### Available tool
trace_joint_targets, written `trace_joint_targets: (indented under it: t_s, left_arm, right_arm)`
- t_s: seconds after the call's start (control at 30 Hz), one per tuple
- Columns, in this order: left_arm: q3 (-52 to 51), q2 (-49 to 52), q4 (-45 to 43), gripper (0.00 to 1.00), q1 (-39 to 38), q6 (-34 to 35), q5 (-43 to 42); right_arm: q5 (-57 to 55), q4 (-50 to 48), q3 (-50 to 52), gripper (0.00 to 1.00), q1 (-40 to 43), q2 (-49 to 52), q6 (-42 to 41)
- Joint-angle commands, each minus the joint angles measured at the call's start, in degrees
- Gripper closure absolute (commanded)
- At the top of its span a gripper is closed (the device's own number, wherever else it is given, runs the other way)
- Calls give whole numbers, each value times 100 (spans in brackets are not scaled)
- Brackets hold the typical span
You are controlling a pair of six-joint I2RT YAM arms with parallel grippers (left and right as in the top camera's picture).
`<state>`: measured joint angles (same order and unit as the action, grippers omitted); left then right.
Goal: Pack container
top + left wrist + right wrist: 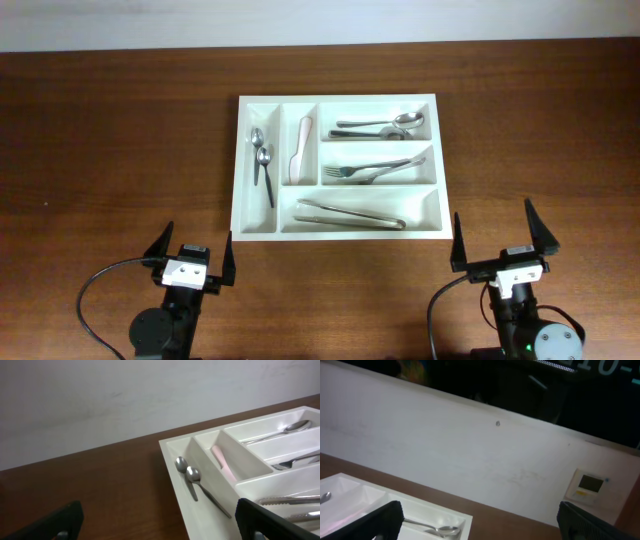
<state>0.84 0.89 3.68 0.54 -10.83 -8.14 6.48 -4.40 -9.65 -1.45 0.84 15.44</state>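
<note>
The white cutlery tray point(240, 165) lies at the middle of the wooden table. Its left upright compartment holds two small spoons point(262, 160), the second a pale pink utensil point(301, 148). The right compartments hold spoons point(385, 126), forks point(370, 170) and metal tongs point(348, 214). My left gripper point(192, 258) is open and empty, near the front edge, below the tray's left corner. My right gripper point(503, 244) is open and empty, right of the tray's front corner. The left wrist view shows the tray point(172, 467) and spoons point(192, 480); the right wrist view shows its far corner point(465, 519).
A white wall point(470, 445) stands behind the table, with a small wall panel point(587, 487) at the right. Black cables point(95, 300) loop beside each arm base at the front edge.
</note>
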Motion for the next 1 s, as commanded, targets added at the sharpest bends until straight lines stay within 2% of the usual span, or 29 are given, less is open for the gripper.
trace_joint_targets:
  t_s: [0.0,0.23,0.7,0.97]
  left_arm:
    - [-35,-59,17,1,37,70,44]
    - [-35,-59,17,1,37,70,44]
    - [-35,-59,17,1,37,70,44]
    - [-35,-59,17,1,37,70,44]
  right_arm:
    - [-94,-157,304,1,35,-66,17]
    - [-96,-570,942,1,35,-66,20]
    - [-79,857,933,1,35,-66,4]
    - [-118,852,933,1,37,-66,-195]
